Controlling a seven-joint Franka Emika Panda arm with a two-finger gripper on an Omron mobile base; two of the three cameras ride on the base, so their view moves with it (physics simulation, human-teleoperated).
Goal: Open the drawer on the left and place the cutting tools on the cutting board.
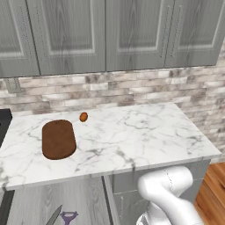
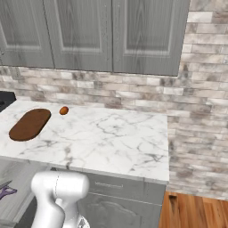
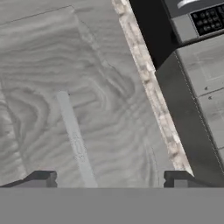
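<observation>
Hand view: gripper [image 3: 109, 179] spread wide and empty, facing the drawer [image 3: 87, 96] front's handle [image 3: 75, 138].

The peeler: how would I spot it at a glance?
Look below the marble counter, into the open drawer at its left. The peeler lies by the knife; it is the small purple Y-shaped one, while the knife is slim and grey.

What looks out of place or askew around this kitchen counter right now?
Nothing is spilled or damaged. The cutting board lies flat on the marble counter, with a small orange-brown oval object beside it. The one oddity: the purple peeler and knife lie in the pulled-out drawer below, not on the board.
</observation>
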